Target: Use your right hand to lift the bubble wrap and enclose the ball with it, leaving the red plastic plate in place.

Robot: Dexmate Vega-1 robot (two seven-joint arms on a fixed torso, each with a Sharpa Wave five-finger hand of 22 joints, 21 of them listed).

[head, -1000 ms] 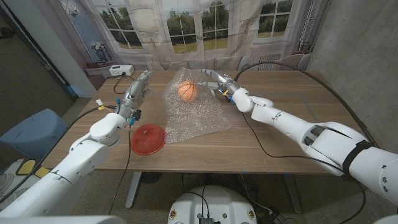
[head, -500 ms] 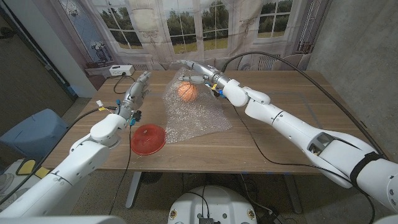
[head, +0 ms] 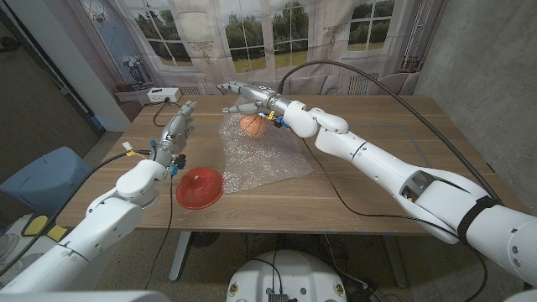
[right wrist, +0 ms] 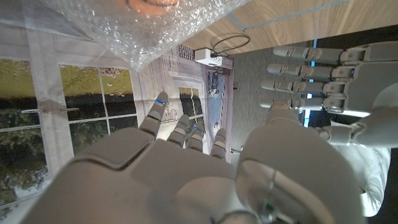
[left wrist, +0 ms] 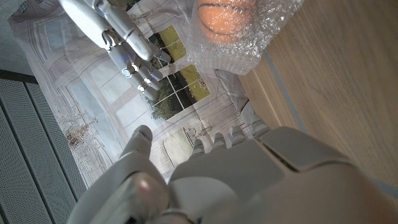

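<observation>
An orange ball (head: pixel 252 124) sits at the far end of a clear bubble wrap sheet (head: pixel 267 158) in mid-table. The wrap's far edge stands up around the ball (left wrist: pixel 227 15), and the wrap (left wrist: pixel 264 34) partly covers it. My right hand (head: pixel 244 94) hovers just above and behind the ball with its fingers spread toward the left, and I see no wrap between them. The wrap's edge (right wrist: pixel 143 34) hangs free beyond the right hand's fingertips (right wrist: pixel 158 102). A red plate (head: pixel 200 186) lies left of the sheet's near corner. My left hand (head: pixel 176 132) stands beyond the plate, fingers straight and apart, holding nothing.
A small white device (head: pixel 164 95) with a cable sits at the table's far left corner. A blue chair (head: pixel 42 178) stands left of the table (head: pixel 394 168). A black cable (head: pixel 377 92) arcs over my right arm. A printed window backdrop hangs behind the table.
My right hand has swept left from the wrap's far right edge, over the ball, to its far left side. The left hand has drifted slightly left.
</observation>
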